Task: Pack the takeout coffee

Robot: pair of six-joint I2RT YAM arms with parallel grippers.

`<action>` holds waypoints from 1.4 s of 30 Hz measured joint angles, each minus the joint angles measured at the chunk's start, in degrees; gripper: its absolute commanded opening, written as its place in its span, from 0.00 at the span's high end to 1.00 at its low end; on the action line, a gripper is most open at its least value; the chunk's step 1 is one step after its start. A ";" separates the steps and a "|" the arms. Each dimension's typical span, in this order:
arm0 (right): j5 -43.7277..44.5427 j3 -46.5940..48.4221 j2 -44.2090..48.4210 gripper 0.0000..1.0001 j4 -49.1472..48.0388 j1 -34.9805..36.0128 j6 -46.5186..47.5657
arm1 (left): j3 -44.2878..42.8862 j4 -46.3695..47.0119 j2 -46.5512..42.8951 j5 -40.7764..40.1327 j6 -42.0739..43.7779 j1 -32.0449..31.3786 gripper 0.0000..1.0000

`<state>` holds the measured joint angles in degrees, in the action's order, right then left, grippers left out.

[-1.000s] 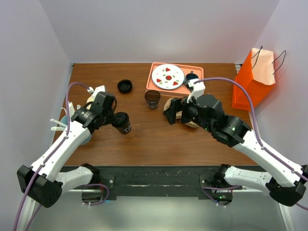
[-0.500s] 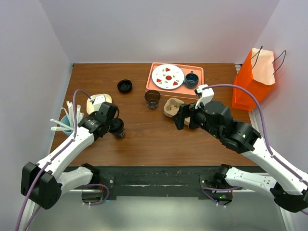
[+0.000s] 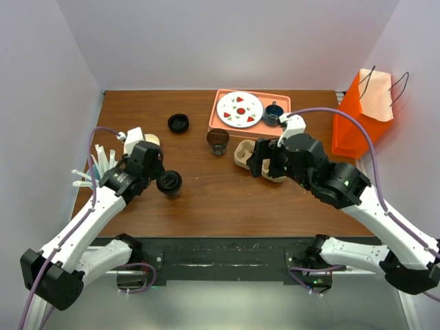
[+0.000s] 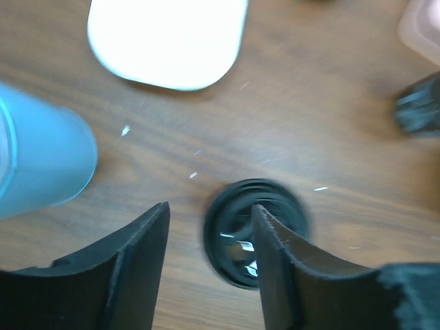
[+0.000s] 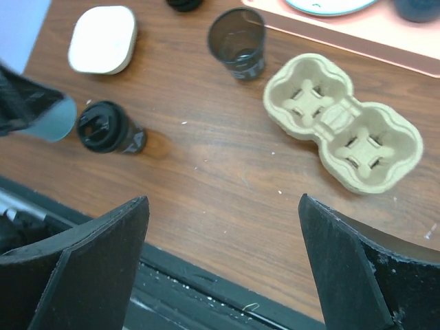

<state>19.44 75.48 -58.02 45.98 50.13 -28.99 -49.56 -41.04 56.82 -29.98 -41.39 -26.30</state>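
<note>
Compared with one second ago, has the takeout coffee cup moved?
Yes. The takeout coffee cup has shifted slightly toward the table's near edge, farther from the loose black lid, and now stands upright instead of tilted.

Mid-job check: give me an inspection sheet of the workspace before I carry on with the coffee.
Surface: wooden table, a few pale specks.
Job's things: takeout coffee upright, lidded, on the table beside the left gripper; cardboard carrier empty.
Clutter: black disc, open dark cup, pink tray with plate and blue mug, blue tumbler, white pad.
Grippers: left gripper open, coffee by one finger, not gripped; right gripper open, nothing held.
Cables: purple cables loop over both arms, no snag seen.
Surroundings: orange bag at the table's right edge.
</note>
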 measured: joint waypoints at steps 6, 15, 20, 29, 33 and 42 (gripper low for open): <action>8.15 4.52 -6.01 0.20 4.66 -0.68 -4.42 | -10.60 -1.49 -0.46 7.08 2.97 0.00 0.15; 12.85 27.17 -26.97 0.27 5.77 -26.56 1.62 | -19.76 -6.47 -2.40 19.63 7.21 -0.02 0.00; 13.60 36.11 -33.86 0.27 6.58 -37.62 5.57 | -18.67 -8.09 -9.01 23.91 7.10 -0.02 0.00; 16.55 41.48 -42.18 0.28 8.48 -48.24 13.09 | -18.12 -8.24 -13.00 33.99 8.20 -0.02 0.05; 17.31 42.07 -45.29 0.36 9.25 -49.37 17.31 | -18.38 -9.64 -10.36 36.81 9.66 -0.02 0.07; 18.23 40.15 -41.55 0.39 7.28 -49.86 25.07 | -21.73 -10.99 -4.94 40.68 10.69 -0.02 0.12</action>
<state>37.67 115.63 -99.57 53.25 0.27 -3.92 -71.29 -52.03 51.88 10.70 -30.70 -26.33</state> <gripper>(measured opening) 0.619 0.895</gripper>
